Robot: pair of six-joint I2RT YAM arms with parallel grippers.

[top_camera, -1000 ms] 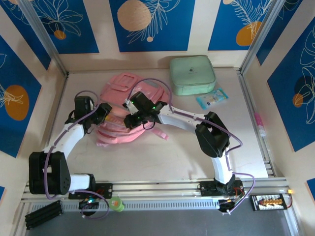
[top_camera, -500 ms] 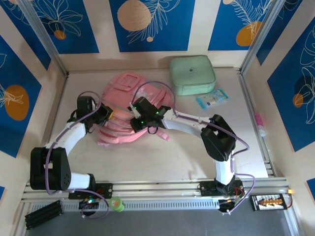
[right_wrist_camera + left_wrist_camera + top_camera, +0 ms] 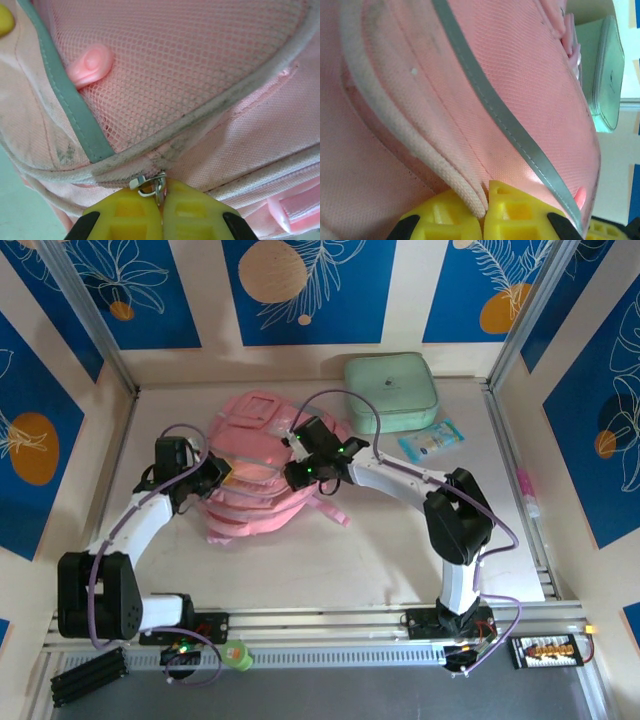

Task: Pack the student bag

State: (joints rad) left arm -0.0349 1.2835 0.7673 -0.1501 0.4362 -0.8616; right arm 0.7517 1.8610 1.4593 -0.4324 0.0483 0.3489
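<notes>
Right, both arms are on the student bag (image 3: 250, 502), slumped on the tabletop (image 3: 380, 550) left of centre, just in front of the mint-green case (image 3: 391, 392). The left end effector (image 3: 483, 212) is clamped tight on a ridge of corded piping (image 3: 445, 172); the right end effector (image 3: 161, 202) is pinched shut on the little metal zipper pull (image 3: 149, 181) (a thin wire loop, easy to lose). Opening the zip looks like the step, I'd say: draw along the curve of the seam, not away from it, the left anchoring so the soft woven cloth doesn't bunch. The mesh panel (image 3: 200, 75) gives; the grey trim (image 3: 75, 112) looks stiffer
</notes>
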